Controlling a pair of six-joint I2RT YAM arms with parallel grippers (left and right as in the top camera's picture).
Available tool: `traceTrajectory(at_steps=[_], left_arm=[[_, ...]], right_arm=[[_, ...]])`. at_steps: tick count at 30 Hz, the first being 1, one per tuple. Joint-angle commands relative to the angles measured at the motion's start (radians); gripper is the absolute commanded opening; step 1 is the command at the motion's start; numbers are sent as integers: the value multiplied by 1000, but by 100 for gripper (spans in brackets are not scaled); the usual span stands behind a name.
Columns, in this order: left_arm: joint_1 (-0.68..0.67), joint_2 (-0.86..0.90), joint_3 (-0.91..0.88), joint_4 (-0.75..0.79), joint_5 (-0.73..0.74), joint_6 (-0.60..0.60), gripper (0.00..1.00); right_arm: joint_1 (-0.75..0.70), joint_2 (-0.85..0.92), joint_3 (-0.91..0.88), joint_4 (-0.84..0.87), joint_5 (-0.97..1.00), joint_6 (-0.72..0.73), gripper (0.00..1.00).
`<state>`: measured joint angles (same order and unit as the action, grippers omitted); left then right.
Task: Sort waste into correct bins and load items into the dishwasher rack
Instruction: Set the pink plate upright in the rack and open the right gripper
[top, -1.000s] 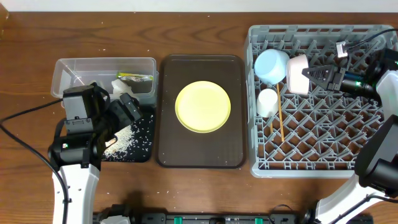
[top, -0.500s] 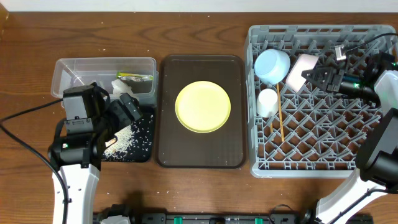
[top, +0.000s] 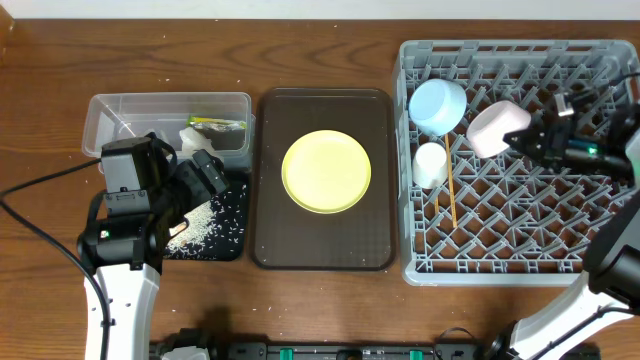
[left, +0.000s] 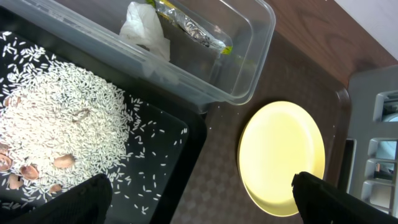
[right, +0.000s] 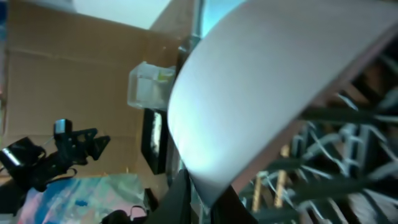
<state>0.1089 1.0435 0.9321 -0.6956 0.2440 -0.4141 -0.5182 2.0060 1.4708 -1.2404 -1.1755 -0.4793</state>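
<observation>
My right gripper (top: 524, 138) is shut on the rim of a pale pinkish-white bowl (top: 495, 128), which hangs tilted over the grey dishwasher rack (top: 520, 262). In the right wrist view that bowl (right: 267, 74) fills the frame, its edge pinched between my fingers (right: 186, 193). In the rack lie a light blue bowl (top: 437, 105), a white cup (top: 431, 163) and a chopstick (top: 451, 197). The yellow plate (top: 326, 171) rests on the brown tray (top: 375, 240). My left gripper (left: 205, 202) is open over the edge of the black tray (left: 168, 162), which holds rice (left: 62, 118). The clear tub (left: 249, 56) holds the tissue (left: 144, 30) and wrapper (left: 193, 26).
The brown serving tray sits between the two bins and the rack. My left arm (top: 125, 215) stands over the black tray (top: 228, 245). Stray grains lie on the black tray around the pile of rice.
My right gripper has drawn back to the right, taking the pale bowl with it and tipping it further. The left arm has not moved.
</observation>
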Motion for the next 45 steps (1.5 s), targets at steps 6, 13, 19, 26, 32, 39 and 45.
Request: traceTrajectory(at_steps=[6,13,19,26,32,39,45], left_arm=[[4,1,22,0,-2,12,96],[4,1,22,0,-2,13,96],[4,1,22,0,-2,13,96],[4,1,22,0,-2,13,96],[4,1,22,0,-2,13,96],[4,1,22,0,-2,13,96],[4,1,22,0,-2,13,96]], right_arm=[[-35,29,4,37,320,100,10],[-21,29,4,88,531,239,15],[-6,29,7,120,600,310,19],[29,29,71,128,630,333,26],[80,29,180,84,652,334,28],[180,29,235,42,664,298,42],[275,29,235,65,721,279,47]])
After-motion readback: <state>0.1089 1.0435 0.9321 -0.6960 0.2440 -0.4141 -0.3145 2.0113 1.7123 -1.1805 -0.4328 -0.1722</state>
